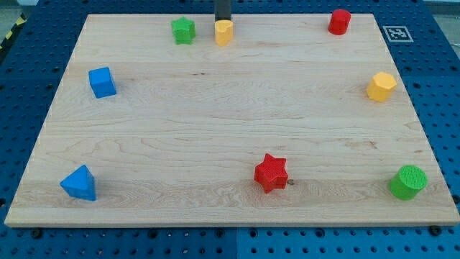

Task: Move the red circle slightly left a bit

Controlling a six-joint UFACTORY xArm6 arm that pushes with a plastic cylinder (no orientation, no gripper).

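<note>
The red circle stands near the top right corner of the wooden board. My dark rod comes down at the view's top centre, and my tip sits just behind the yellow block, touching or nearly touching it. The tip is far to the left of the red circle, a little less than half of the board's width away. A green star sits just left of that yellow block.
A yellow hexagon lies at the right edge, a green circle at the bottom right, a red star at the bottom centre, a blue cube at the left and a blue triangle at the bottom left.
</note>
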